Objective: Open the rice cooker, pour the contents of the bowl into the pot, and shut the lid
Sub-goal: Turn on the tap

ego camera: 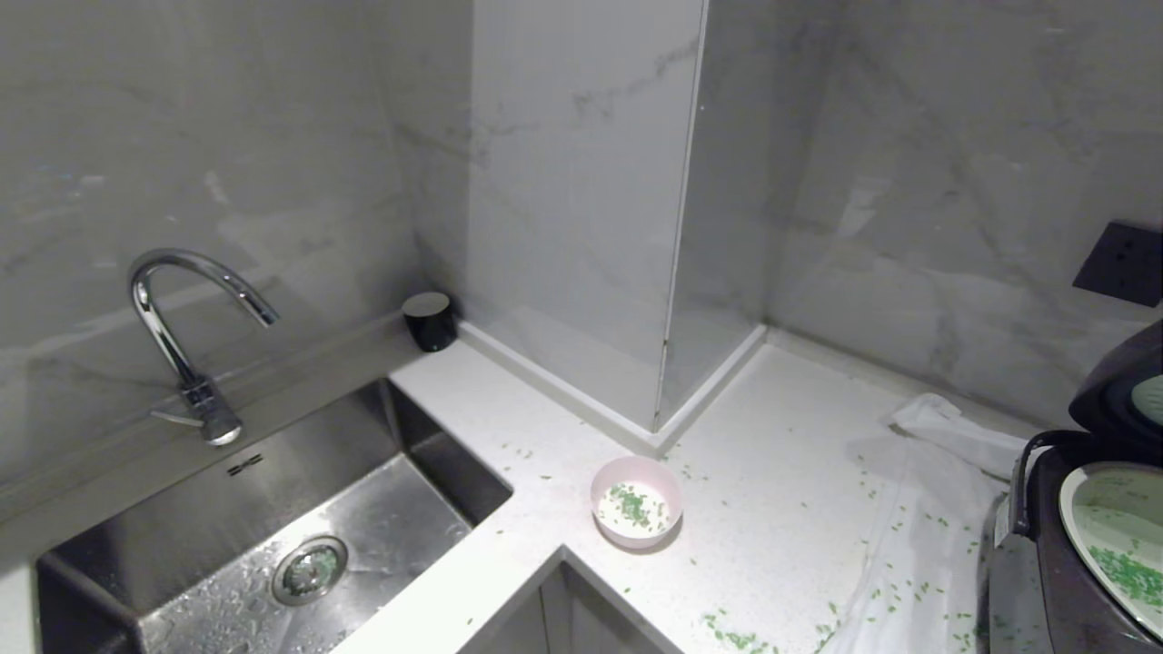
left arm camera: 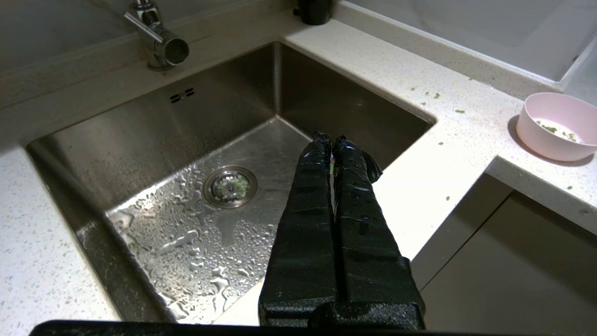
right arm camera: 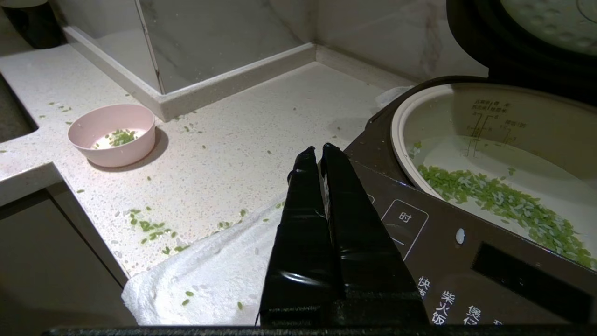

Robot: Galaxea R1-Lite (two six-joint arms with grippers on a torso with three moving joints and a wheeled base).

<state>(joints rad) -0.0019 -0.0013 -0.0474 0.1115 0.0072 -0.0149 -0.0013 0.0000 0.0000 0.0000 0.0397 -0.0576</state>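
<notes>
The head view's right edge cuts off the rice cooker [ego camera: 1072,563] and its raised lid [ego camera: 1122,391].

Both grippers [left arm camera: 331,138] [right arm camera: 316,150]: glossy black tapered fingers, wrinkled wrap.

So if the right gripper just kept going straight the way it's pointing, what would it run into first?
Probably the rice cooker. The right gripper, fingers shut, points past the cooker's front left corner, so it might graze that edge or slip by toward the white countertop and the wall base. The depth is hard to judge.

Rice cooker [right arm camera: 466,242] panel — 时, 快, 柴火
</notes>
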